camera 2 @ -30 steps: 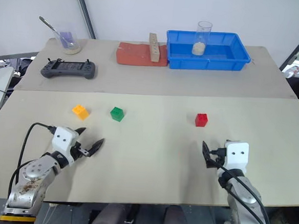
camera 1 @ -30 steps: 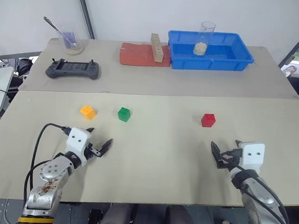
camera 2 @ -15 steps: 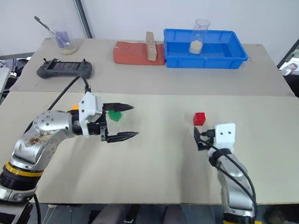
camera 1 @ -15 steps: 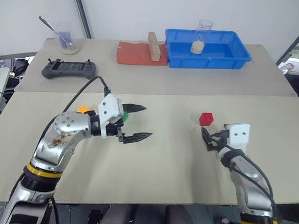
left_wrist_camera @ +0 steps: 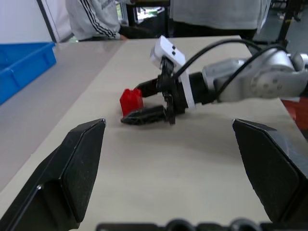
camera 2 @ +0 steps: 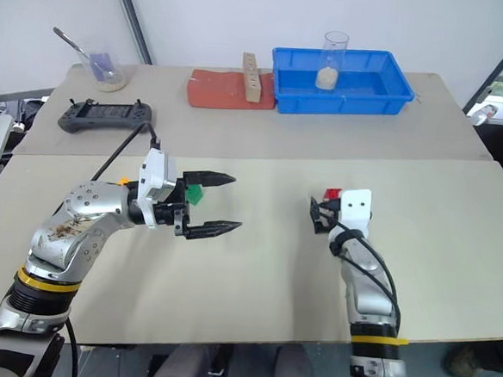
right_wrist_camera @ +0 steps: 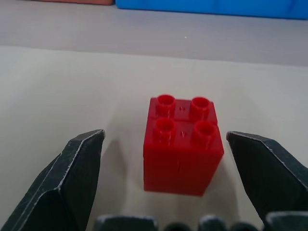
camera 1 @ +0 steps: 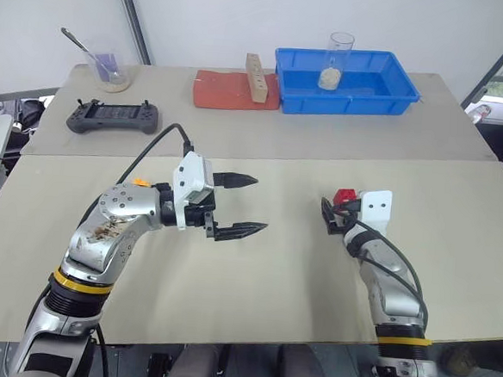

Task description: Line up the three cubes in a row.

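You get bright, even, diffuse light with soft shadows; the red cube (right_wrist_camera: 183,144) is sharp, while the near fingers (left_wrist_camera: 70,175) blur slightly.

No readable text

No letters, numbers, brands or signs can be made out on anything in these views.
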